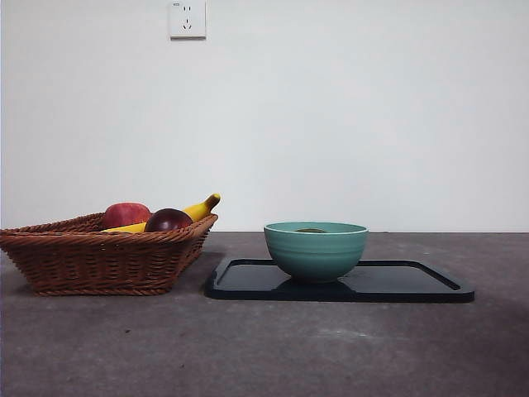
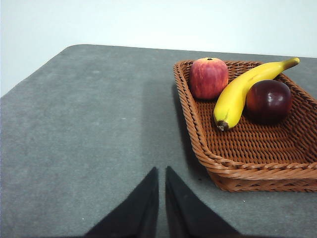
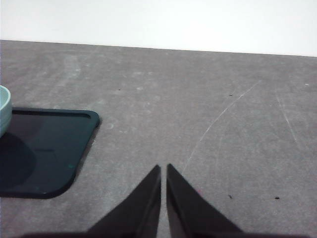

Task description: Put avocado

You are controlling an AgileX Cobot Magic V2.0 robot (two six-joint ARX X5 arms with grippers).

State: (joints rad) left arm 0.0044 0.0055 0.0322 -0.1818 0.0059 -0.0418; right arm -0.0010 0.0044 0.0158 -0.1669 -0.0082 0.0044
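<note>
The left gripper (image 2: 162,171) hangs over bare grey counter (image 2: 89,134) with its jaws drawn together to a thin slit, holding nothing. Just beside it stands the wicker basket (image 2: 218,163). The right gripper (image 3: 164,168) is the same: jaws nearly touching, empty, poised above open counter, with the rounded corner of the black tray (image 3: 59,163) off to one side and a sliver of the teal bowl (image 3: 4,111) at the picture's edge.

In the front view neither arm shows. The basket (image 1: 99,260) sits at the left of the counter and carries a red apple (image 1: 126,214), a dark maroon fruit (image 1: 168,220) and a yellow banana (image 1: 198,208) whose tip sticks up over the rim. From the left wrist view the banana (image 2: 237,91) lies between the apple (image 2: 208,78) and the maroon fruit (image 2: 268,100), touching or nearly touching both.

To the right of the basket, apart from it, lies the tray (image 1: 413,285) with the bowl (image 1: 316,250) standing upright on its left half. Just over the bowl's rim a low dark-green curve shows, most likely the avocado (image 1: 311,230) resting inside, though only its very top is visible. A white wall socket (image 1: 187,18) sits high on the wall behind.
</note>
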